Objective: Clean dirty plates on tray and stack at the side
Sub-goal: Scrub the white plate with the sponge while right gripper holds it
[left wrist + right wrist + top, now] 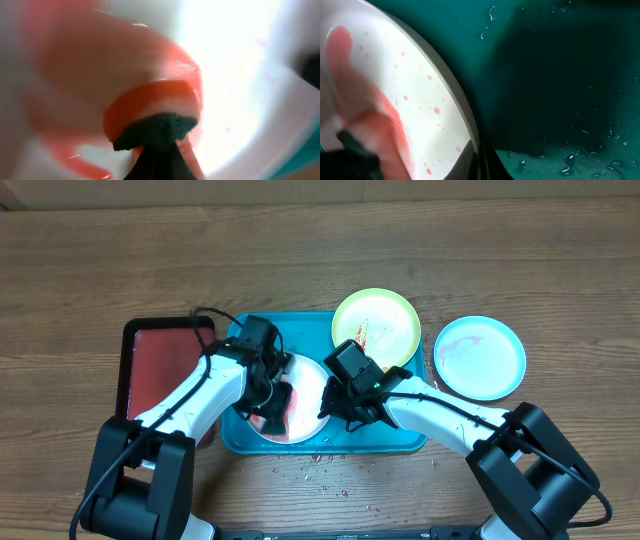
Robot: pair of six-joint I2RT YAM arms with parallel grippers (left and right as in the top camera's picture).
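Drops of liquid speckle the worktop (100, 260) just in front of the turquoise tray (305, 332). The white plate (305, 385) lies on the tray, smeared red. The left claw (270, 402) pinches a red-stained sponge (155, 115) pressed onto the plate, and the right claw (332, 406) is clamped on the plate's right rim. Farther back, the yellow-green plate (385, 320) overlaps the tray's far right corner. The light blue plate (480, 360) sits on the worktop right of the tray, and a dark red tray (160, 365) sits left of it.
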